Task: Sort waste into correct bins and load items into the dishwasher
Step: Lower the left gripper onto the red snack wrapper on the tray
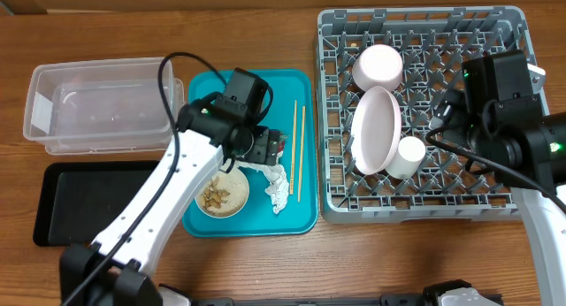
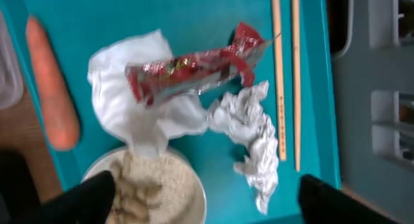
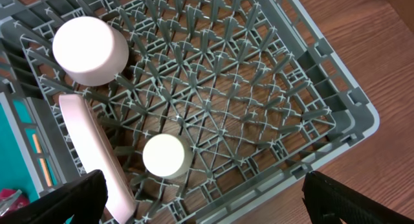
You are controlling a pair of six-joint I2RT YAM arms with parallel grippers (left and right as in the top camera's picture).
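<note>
My left gripper (image 2: 207, 208) hangs open over the teal tray (image 2: 213, 17), empty, its fingers just beyond a white bowl (image 2: 187, 188) holding beige food scraps (image 1: 215, 196). Beyond it a shiny red snack wrapper (image 2: 194, 68) lies on a crumpled white tissue (image 2: 119, 101), with another tissue (image 2: 255, 136) to the right. A carrot (image 2: 52, 88) lies at the left and the chopsticks (image 2: 288, 75) at the right. My right gripper (image 3: 210, 204) is open above the grey dishwasher rack (image 3: 336, 107), which holds a plate (image 3: 97, 153) on edge, an upturned bowl (image 3: 89, 49) and a cup (image 3: 166, 156).
The clear tub (image 1: 97, 107) stands at the far left with the black tray (image 1: 88, 200) in front of it, both left of the teal tray (image 1: 301, 218). The rack (image 1: 424, 204) fills the right side. My left arm (image 1: 168, 191) crosses above the black tray's right end.
</note>
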